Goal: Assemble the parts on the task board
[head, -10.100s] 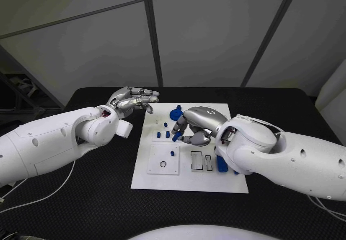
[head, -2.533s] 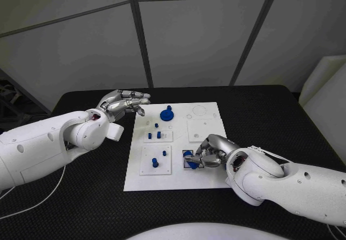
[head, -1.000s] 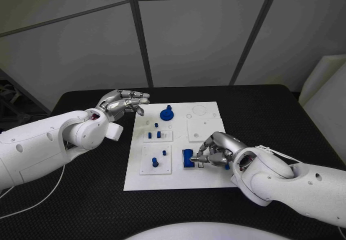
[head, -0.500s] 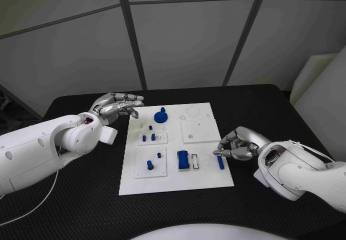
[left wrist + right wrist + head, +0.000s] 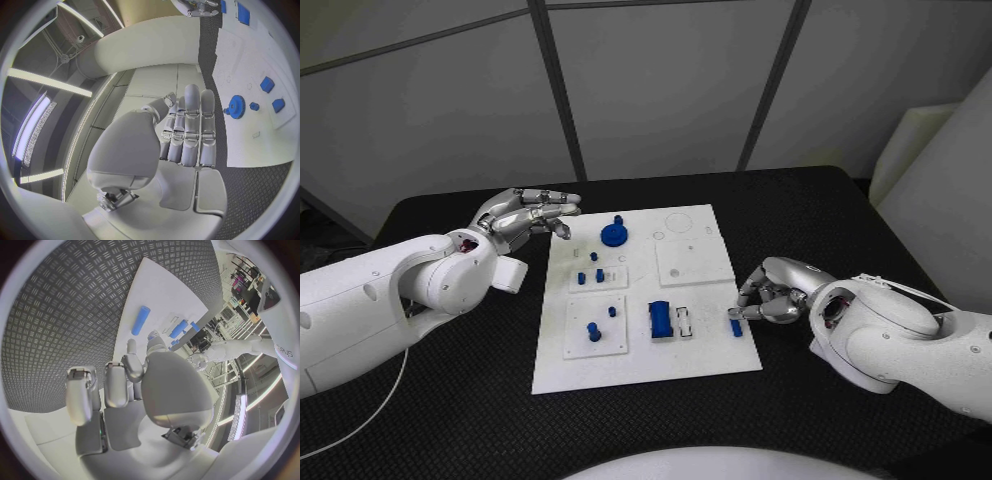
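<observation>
Your task board (image 5: 697, 355), a flat white plate, lies mid-bench on the black textured bench (image 5: 848, 210). On it you see a blue gear-shaped part (image 5: 615, 235) at the far end, small blue pegs (image 5: 590, 275) standing on a raised white tile, another peg (image 5: 594, 331) on the nearer tile, a chunky blue block (image 5: 659, 320) beside a slotted frame, and a slim blue bar (image 5: 736, 327) lying flat near the board's right edge.

Compared with a second ago, your right hand (image 5: 769, 292) has pulled off the blue block and now sits at the board's right edge, just beside the slim bar; the block stays where it was. The hand's silver fingers are curled in together; in the right wrist view they hold nothing, and the bar (image 5: 140, 320) lies apart beyond them.

Your left hand (image 5: 527, 212) still hovers off the board's far left corner, fingers (image 5: 189, 125) held straight, side by side and empty, near the gear (image 5: 237, 106).
</observation>
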### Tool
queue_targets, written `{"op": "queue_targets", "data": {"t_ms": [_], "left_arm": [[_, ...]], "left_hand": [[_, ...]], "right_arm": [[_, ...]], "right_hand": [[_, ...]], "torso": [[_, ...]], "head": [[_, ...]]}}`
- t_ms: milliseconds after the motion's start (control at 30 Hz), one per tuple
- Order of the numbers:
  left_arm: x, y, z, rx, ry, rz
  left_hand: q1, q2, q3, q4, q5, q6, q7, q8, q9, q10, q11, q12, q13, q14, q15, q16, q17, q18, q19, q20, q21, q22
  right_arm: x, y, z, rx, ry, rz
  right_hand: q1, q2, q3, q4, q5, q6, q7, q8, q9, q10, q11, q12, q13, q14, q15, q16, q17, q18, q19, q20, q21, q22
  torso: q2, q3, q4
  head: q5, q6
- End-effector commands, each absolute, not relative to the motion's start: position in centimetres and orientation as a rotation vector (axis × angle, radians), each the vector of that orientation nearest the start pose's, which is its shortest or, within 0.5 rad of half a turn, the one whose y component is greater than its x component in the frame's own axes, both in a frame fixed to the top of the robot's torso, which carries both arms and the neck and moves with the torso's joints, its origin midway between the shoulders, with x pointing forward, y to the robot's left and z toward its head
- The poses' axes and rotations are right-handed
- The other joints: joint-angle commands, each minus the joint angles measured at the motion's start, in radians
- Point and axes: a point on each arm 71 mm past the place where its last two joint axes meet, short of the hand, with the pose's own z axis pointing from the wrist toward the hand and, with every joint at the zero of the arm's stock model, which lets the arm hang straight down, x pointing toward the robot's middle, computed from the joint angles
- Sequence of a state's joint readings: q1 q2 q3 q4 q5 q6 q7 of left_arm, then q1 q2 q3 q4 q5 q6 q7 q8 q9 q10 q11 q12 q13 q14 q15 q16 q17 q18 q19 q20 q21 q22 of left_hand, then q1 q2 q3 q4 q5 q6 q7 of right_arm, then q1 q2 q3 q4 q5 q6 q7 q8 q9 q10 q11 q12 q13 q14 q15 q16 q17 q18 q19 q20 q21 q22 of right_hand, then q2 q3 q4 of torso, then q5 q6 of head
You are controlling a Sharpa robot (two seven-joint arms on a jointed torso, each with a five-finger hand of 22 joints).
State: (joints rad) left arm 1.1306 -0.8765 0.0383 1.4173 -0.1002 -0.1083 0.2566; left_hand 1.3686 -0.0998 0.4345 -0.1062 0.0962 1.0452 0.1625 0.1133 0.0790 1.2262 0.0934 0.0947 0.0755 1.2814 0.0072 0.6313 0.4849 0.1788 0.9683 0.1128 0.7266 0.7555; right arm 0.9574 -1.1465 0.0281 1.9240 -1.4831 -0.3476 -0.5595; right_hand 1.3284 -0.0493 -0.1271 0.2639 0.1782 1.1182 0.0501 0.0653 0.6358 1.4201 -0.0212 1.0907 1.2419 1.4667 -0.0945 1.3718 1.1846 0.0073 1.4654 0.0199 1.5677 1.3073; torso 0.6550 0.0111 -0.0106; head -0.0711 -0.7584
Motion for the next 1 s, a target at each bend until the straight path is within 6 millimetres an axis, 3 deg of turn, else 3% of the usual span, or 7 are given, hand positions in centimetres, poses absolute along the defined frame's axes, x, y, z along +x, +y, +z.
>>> {"op": "queue_targets", "data": {"t_ms": [33,733,867,1000], "left_arm": [[49.9,24.6,-19.7,-1.109,1.576,-1.545],[49.9,24.9,-19.8,-1.113,1.576,-1.538],[49.9,24.9,-19.8,-1.112,1.576,-1.539],[49.9,24.9,-19.8,-1.112,1.576,-1.540]], "left_hand": [[-0.003,0.005,-0.002,-0.006,0.002,0.001,0.001,-0.003,0.001,-0.006,-0.002,-0.002,0.001,0.000,0.001,-0.005,0.001,0.004,0.007,0.001,-0.004,-0.001],[-0.003,0.005,-0.002,-0.006,0.002,0.001,0.001,-0.003,0.001,-0.006,-0.002,-0.002,0.001,0.000,0.001,-0.005,0.001,0.004,0.007,0.001,-0.004,-0.001],[-0.003,0.005,-0.002,-0.006,0.002,0.001,0.001,-0.003,0.001,-0.006,-0.002,-0.002,0.001,0.000,0.001,-0.005,0.001,0.004,0.007,0.001,-0.004,-0.001],[-0.003,0.005,-0.002,-0.006,0.002,0.001,0.001,-0.003,0.001,-0.006,-0.002,-0.002,0.001,0.000,0.001,-0.005,0.001,0.004,0.007,0.001,-0.004,-0.001]], "right_arm": [[37.5,-25.0,-23.0,0.109,1.922,0.273],[36.7,-23.8,-25.1,0.069,2.007,0.248],[36.8,-23.5,-25.3,0.061,2.000,0.239],[36.9,-23.3,-25.3,0.058,1.988,0.226]], "right_hand": [[-0.009,0.001,-0.006,0.004,0.005,0.010,-0.001,0.006,-0.001,0.001,-0.003,-0.005,0.000,0.034,0.005,0.002,0.000,-0.007,0.105,0.004,0.003,0.263],[0.006,0.008,-0.006,0.004,0.012,0.029,-0.008,0.007,-0.003,0.003,-0.009,-0.003,0.003,0.034,0.000,0.002,0.002,-0.007,0.105,0.000,0.003,0.263],[0.051,0.025,0.009,-0.019,0.024,0.033,-0.012,0.004,-0.007,0.002,-0.014,-0.005,0.003,0.035,-0.004,0.003,0.005,-0.007,0.105,-0.004,0.003,0.263],[0.108,0.055,0.034,-0.050,0.073,0.034,-0.016,0.000,-0.014,0.001,-0.018,-0.007,0.003,0.035,-0.008,0.003,0.007,-0.007,0.105,-0.008,0.003,0.263]], "torso": [[0.000,-0.0004,0.0018],[0.000,-0.0006,0.0015],[0.000,-0.0012,0.0016],[0.000,-0.0011,0.0026]], "head": [[-0.001,-0.002],[0.003,-0.012],[0.002,-0.012],[0.001,-0.013]]}}
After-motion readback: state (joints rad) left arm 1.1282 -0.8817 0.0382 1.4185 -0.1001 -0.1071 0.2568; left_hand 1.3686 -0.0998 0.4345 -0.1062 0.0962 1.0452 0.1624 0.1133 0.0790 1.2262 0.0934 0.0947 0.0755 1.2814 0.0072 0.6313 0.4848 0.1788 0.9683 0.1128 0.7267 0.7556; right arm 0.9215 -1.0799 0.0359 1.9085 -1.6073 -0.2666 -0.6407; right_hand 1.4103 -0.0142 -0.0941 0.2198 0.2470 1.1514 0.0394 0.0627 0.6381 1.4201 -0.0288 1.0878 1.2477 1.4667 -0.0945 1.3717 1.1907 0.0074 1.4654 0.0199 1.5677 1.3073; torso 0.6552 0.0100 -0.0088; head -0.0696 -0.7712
